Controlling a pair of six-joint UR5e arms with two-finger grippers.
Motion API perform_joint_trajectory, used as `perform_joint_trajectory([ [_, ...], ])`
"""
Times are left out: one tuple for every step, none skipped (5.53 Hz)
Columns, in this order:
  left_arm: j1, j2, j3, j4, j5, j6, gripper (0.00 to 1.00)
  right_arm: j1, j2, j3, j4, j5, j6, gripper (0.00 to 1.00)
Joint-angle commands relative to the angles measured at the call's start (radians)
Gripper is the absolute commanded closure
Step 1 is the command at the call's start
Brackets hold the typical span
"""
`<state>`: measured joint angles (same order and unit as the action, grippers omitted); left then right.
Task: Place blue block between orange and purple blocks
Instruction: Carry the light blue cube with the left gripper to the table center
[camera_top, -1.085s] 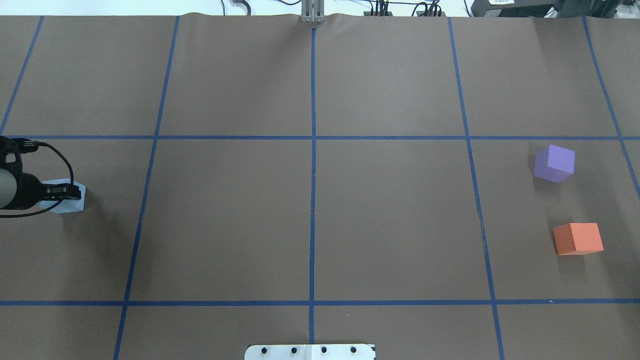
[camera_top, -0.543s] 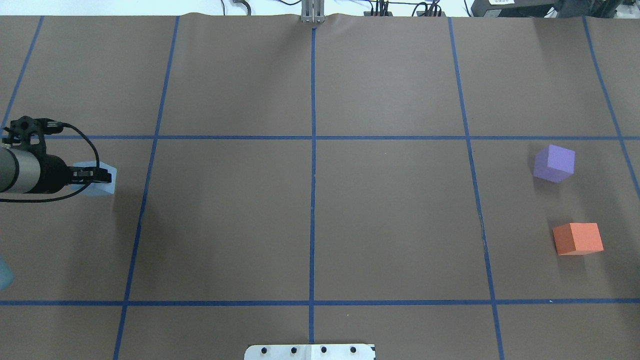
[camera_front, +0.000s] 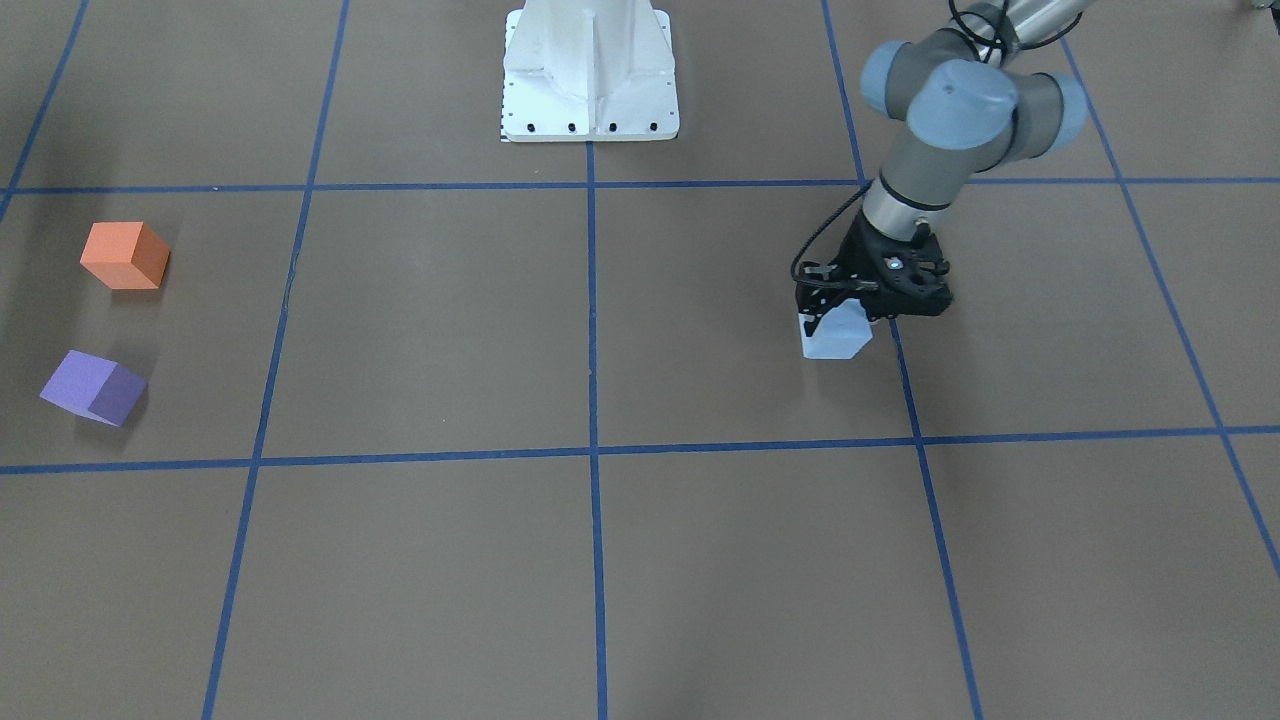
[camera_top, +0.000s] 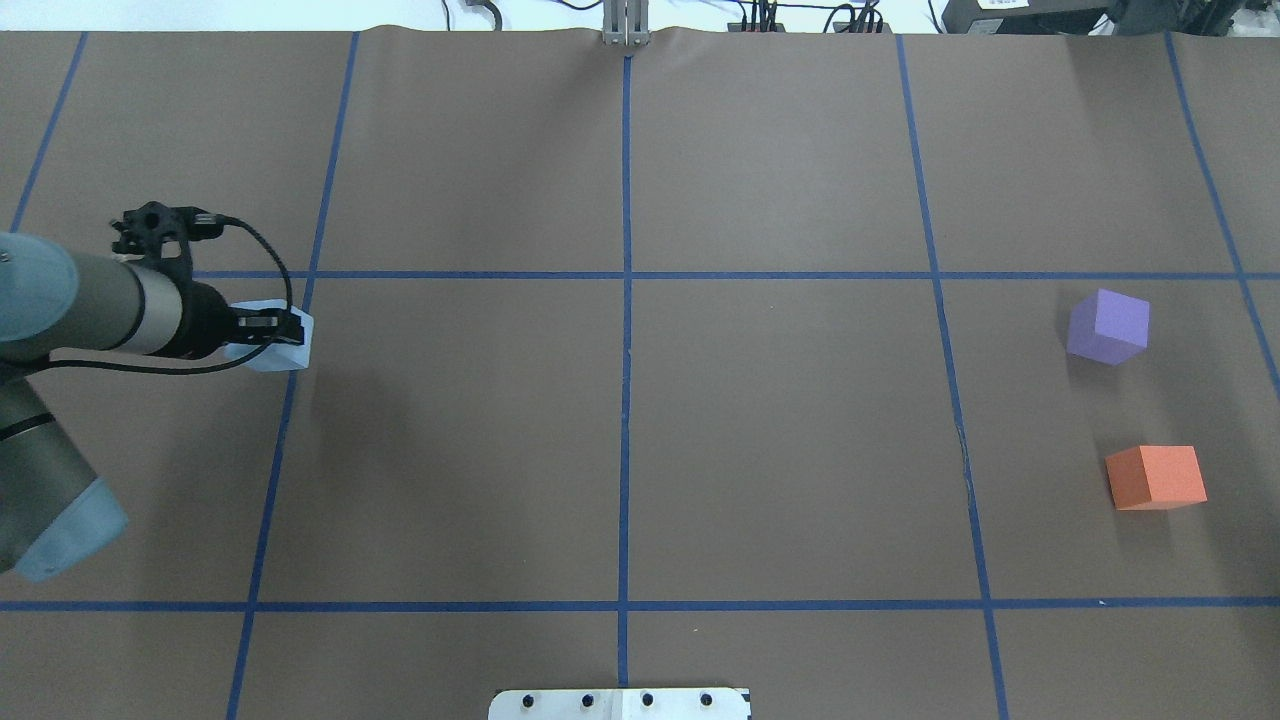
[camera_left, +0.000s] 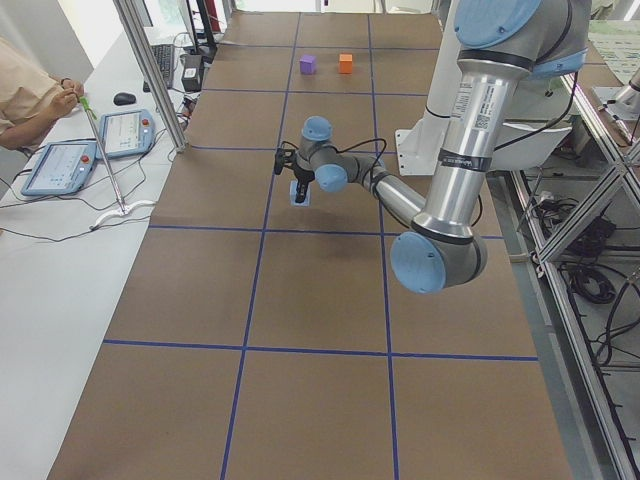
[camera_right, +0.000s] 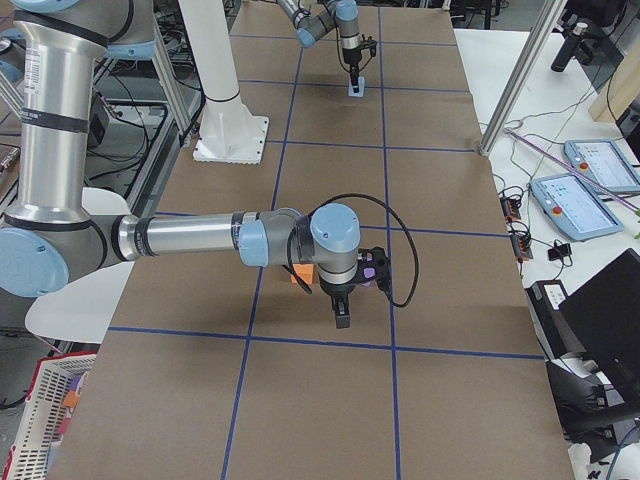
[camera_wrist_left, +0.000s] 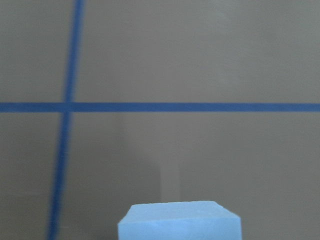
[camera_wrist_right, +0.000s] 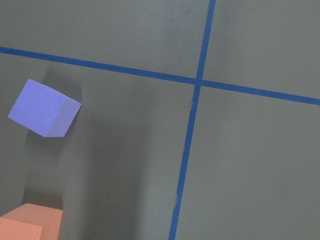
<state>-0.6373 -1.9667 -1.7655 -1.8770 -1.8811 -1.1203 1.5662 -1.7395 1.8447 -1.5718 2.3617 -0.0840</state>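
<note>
The light blue block (camera_top: 290, 356) is gripped between my left gripper's (camera_top: 272, 328) fingers and held just above the table at the left side. It also shows in the front view (camera_front: 835, 340) and at the bottom of the left wrist view (camera_wrist_left: 180, 222). The purple block (camera_top: 1108, 326) and the orange block (camera_top: 1156, 477) rest on the table far to the right, with a gap between them. My right gripper (camera_right: 342, 315) hangs near these two blocks and shows only in the exterior right view, so I cannot tell whether it is open or shut. Its wrist view shows the purple block (camera_wrist_right: 44, 115) and the orange block (camera_wrist_right: 30, 224).
Blue tape lines (camera_top: 625, 300) divide the brown table into squares. The robot's white base plate (camera_top: 620, 704) sits at the near edge. Side tables with tablets (camera_left: 60, 165) and metal posts (camera_left: 150, 70) stand beyond the table's far edge.
My left arm has moved rightward and a little toward the far edge, carrying the blue block. The purple and orange blocks have not moved.
</note>
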Motion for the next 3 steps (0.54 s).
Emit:
perform_joint_trajectory([
  [0.115,-0.259,0.132,0.119,0.037,-0.12,1.0,0.0,0.0,-0.001,0.001,0.007,0.007,0.0],
  [0.163,-0.399,0.281,0.118,0.127,-0.136,1.0,0.0,0.0,0.001,0.001,0.007,0.004,0.0],
  [0.179,-0.473,0.364,0.113,0.131,-0.136,1.0,0.0,0.0,0.001,0.003,0.007,0.004,0.0],
])
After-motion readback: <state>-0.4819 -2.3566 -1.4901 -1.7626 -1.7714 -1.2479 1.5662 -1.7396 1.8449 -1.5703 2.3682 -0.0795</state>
